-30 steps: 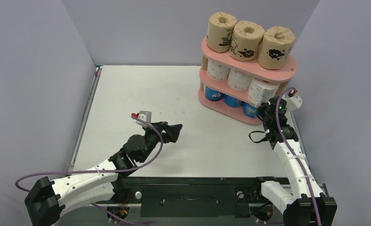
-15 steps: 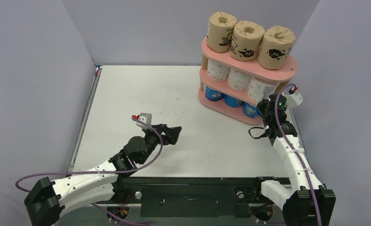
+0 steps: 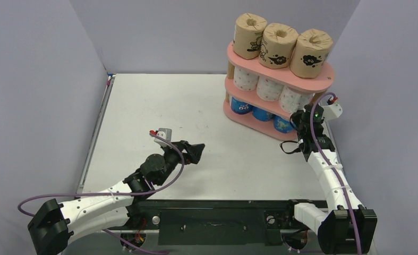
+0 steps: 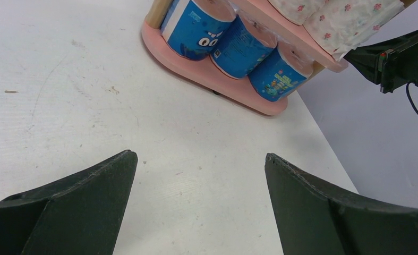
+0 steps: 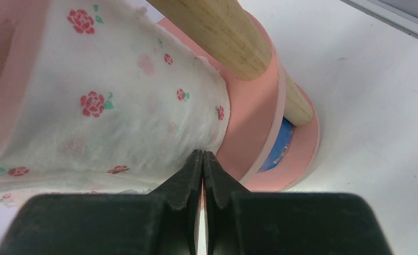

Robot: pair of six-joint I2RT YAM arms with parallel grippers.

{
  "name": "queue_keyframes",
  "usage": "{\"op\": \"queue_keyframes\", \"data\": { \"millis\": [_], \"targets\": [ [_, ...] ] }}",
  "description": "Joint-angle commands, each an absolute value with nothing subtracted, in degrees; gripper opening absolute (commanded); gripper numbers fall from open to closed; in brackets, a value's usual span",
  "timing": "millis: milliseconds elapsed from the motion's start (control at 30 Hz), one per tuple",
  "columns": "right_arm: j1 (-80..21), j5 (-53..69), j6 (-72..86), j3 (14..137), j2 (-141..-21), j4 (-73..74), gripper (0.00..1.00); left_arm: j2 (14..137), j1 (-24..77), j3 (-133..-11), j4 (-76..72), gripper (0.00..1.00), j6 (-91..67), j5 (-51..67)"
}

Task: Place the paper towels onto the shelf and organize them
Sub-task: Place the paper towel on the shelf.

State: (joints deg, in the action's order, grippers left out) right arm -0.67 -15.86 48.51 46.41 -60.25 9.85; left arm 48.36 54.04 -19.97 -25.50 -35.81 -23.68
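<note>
The pink shelf (image 3: 281, 73) stands at the table's far right. Three brown paper towels (image 3: 276, 45) sit upright on its top board, three white pink-dotted ones (image 3: 269, 89) lie on the middle board, and three blue ones (image 3: 261, 113) on the bottom. My right gripper (image 3: 300, 118) is shut with nothing in it. Its tips (image 5: 202, 154) touch the end of the rightmost white roll (image 5: 105, 117), beside a wooden post (image 5: 228, 32). My left gripper (image 3: 198, 150) hangs open and empty (image 4: 200, 155) over the bare table, well short of the shelf (image 4: 217, 85).
Purple walls close the table in on the left, back and right; the right wall (image 3: 387, 106) runs close behind the shelf's end. The table's metal left edge (image 3: 96, 133) and the black base rail (image 3: 212, 218) bound the surface. Purple cables trail from both arms.
My right gripper has moved in against the rightmost white roll, which has slid further onto the middle board. The left arm has sunk back slightly.
</note>
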Motion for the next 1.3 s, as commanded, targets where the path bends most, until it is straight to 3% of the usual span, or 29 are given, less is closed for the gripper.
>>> {"op": "queue_keyframes", "data": {
  "millis": [0, 567, 933, 1033, 1100, 1167, 1267],
  "targets": [
    [-0.18, -16.94, 49.01, 49.28, -61.45, 5.69, 0.0, 48.84, 54.18, -20.06, -27.69, 0.89, -36.44, -23.0],
    [1.71, -17.07, 48.89, 49.35, -62.64, 4.88, 0.0, 48.84, 54.14, -19.12, -27.91, 0.9, -36.83, -22.51],
    [1.22, -14.03, 48.88, 47.18, -58.33, 6.96, 0.0, 47.6, 54.18, -19.03, -25.78, 0.97, -37.45, -23.2],
    [-1.31, -13.91, 48.86, 44.77, -53.98, 9.8, 0.14, 46.88, 54.14, -19.94, -21.32, 0.97, -38.55, -26.22],
    [-2.48, -13.19, 48.59, 42.4, -50.18, 11.33, 0.36, 46.3, 54.18, -20.64, -18.05, 0.97, -40.0, -28.72],
    [-4.33, -13.67, 47.62, 40.9, -46.35, 14.47, 0.48, 46.02, 54.15, -21.93, -13.78, 0.97, -41.49, -31.11],
    [-8.06, -15.74, 45.25, 39.62, -39.85, 19.79, 0.58, 45.9, 54.01, -24.58, -7.02, 0.96, -43.1, -34.08]
  ]
}}
